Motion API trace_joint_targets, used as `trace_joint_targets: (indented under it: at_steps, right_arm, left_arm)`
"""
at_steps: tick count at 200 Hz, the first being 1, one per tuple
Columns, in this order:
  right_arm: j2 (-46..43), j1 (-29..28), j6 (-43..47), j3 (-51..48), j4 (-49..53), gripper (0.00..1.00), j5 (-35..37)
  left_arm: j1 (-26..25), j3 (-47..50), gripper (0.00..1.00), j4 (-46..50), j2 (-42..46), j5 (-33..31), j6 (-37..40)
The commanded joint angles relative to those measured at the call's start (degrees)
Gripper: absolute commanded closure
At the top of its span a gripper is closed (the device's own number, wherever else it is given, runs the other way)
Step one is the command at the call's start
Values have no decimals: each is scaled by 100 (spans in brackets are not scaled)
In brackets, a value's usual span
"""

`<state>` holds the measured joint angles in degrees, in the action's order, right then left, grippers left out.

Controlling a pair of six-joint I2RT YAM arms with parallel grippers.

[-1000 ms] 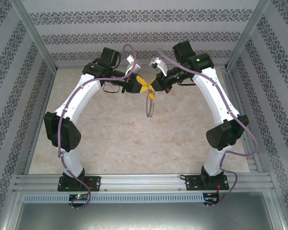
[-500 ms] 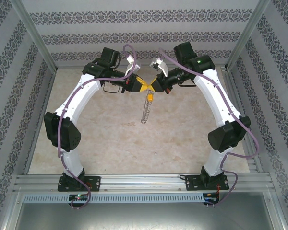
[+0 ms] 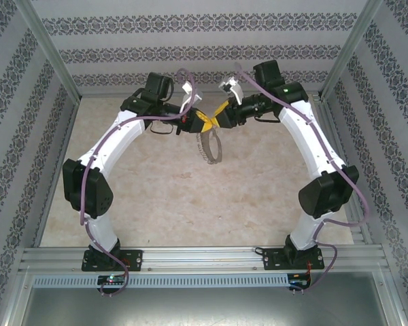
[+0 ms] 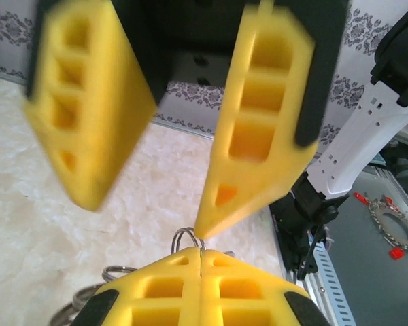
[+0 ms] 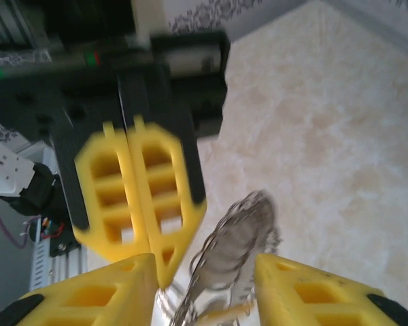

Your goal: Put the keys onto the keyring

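The keyring [image 3: 209, 146], a thin silvery ring fringed with small wire loops, hangs above the table's far middle. My left gripper [image 3: 200, 123] is shut on its top; in the left wrist view the yellow fingers [image 4: 170, 285] meet around the ring's wire [image 4: 185, 236]. My right gripper [image 3: 218, 117] faces it, open. In the right wrist view the blurred keyring [image 5: 241, 238] hangs between my right gripper's [image 5: 204, 265] spread fingers, without touching them as far as I can tell. A yellow-orange sliver [image 5: 226, 314] low on the ring may be the key's head.
The marble-patterned tabletop [image 3: 163, 197] lies below both raised arms. Patterned walls and metal posts [image 3: 51, 61] close in the back and sides. An aluminium rail [image 3: 204, 257] carries both bases at the near edge.
My right gripper has opened and let go. The left gripper has closed fully on the ring. The left wrist has shifted slightly toward the front, the right one to the right, and the hanging ring has swung.
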<state>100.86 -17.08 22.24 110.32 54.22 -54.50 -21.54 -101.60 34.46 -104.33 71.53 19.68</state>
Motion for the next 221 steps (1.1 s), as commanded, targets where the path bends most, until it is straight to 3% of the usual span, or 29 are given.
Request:
trace_joint_targets:
  at_steps: [1, 59, 127, 221]
  right_arm:
    - [-493, 195, -376, -304, -895, 54, -587]
    - [-1407, 655, -1451, -2051, -2679, 49, -714]
    - [-1834, 669, -1898, -3318, -3591, 57, -1109]
    - [-1719, 225, -2066, -3530, -3854, 70, -1132]
  left_arm:
    - [-158, 29, 100, -405, 255, 108, -202]
    - [-157, -59, 100, -537, 335, -36, -246]
    - [-152, -56, 100, -896, 462, -112, -421]
    - [-142, -40, 100, -1076, 551, -197, -497]
